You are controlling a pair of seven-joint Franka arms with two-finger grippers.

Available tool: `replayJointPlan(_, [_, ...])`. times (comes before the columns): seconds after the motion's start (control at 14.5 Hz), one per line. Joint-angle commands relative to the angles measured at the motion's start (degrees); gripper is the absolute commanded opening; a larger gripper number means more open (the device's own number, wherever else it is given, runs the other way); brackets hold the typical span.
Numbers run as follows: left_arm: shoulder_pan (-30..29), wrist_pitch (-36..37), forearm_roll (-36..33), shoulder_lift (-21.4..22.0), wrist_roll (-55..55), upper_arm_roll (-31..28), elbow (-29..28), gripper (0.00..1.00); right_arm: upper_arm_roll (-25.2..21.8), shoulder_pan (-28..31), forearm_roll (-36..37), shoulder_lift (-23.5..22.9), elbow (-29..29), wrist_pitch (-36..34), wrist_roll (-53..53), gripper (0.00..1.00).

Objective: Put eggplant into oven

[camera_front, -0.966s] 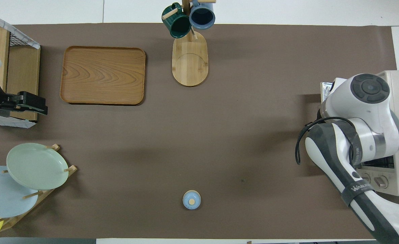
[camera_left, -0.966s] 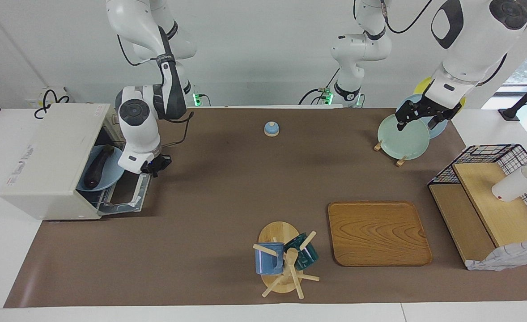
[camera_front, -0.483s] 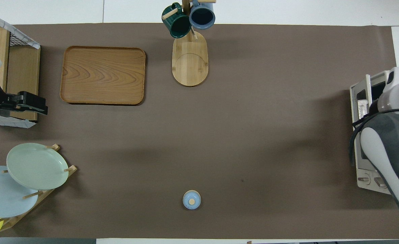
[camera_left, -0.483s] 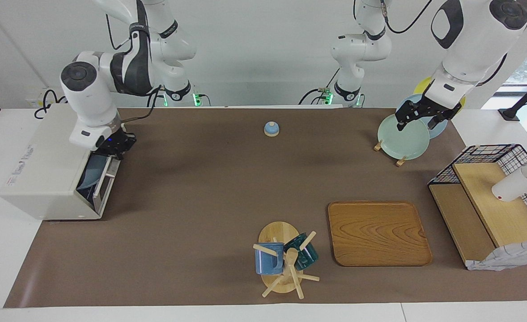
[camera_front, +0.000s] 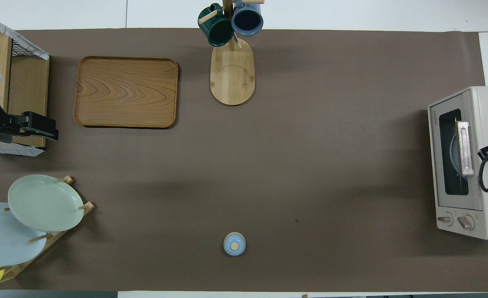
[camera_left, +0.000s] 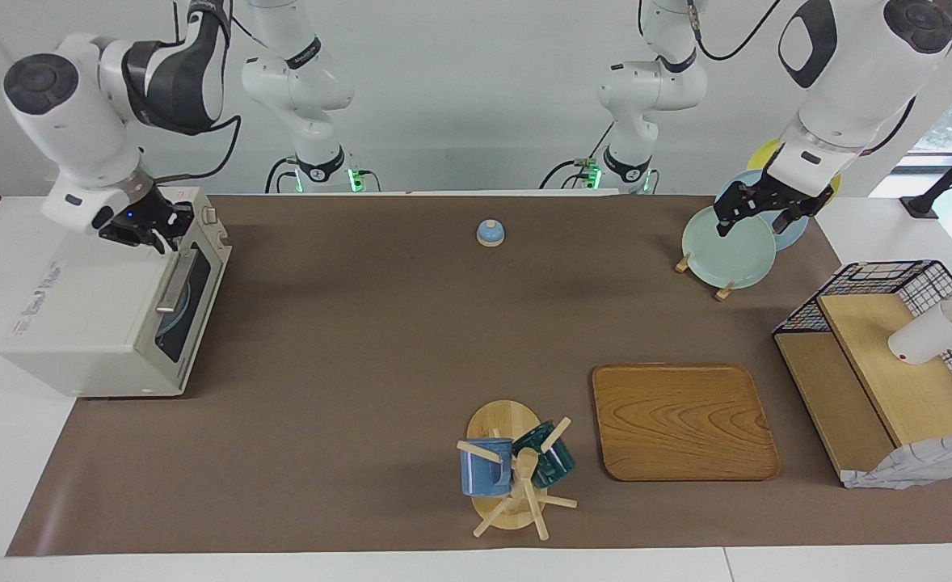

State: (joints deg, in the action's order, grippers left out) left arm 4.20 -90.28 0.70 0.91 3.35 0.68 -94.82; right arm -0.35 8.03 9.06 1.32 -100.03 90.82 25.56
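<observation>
The boxy cream-white toaster oven (camera_left: 112, 315) at the right arm's end of the desk now has its dark glass door up and closed, where half a second ago that door hung partly open with the right gripper (camera_left: 146, 229) down at its upper edge. That gripper has since risen and pulled back, and now hangs over the oven's top, behind the middle of the door; whether its jaws are apart or together I cannot tell. Through the glass a pale blue round shape shows, but no eggplant can be made out anywhere, so its place cannot be told. The left gripper (camera_left: 755, 212) waits unmoved over the end of the wooden shelf beside the plate rack, jaws apart and empty. The brown desk mat (camera_front: 310, 165) lies bare in front of the oven door. Near its edge on the robots' side stands the small blue bell (camera_front: 234, 243), well apart from the oven.
</observation>
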Motion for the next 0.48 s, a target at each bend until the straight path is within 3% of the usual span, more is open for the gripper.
replayJointPlan(0.0, [-0.60,0.28,-0.79,0.76,0.07,0.55,-0.28,1.00,1.05,-1.17,-1.24,-0.97,6.76,-4.42,-5.16,1.00])
replayJointPlan(0.41, [-0.60,0.28,-0.79,0.76,0.07,0.55,-0.28,1.00,0.96,-1.35,-4.14,-1.06,8.09,-4.69,-11.41,1.00])
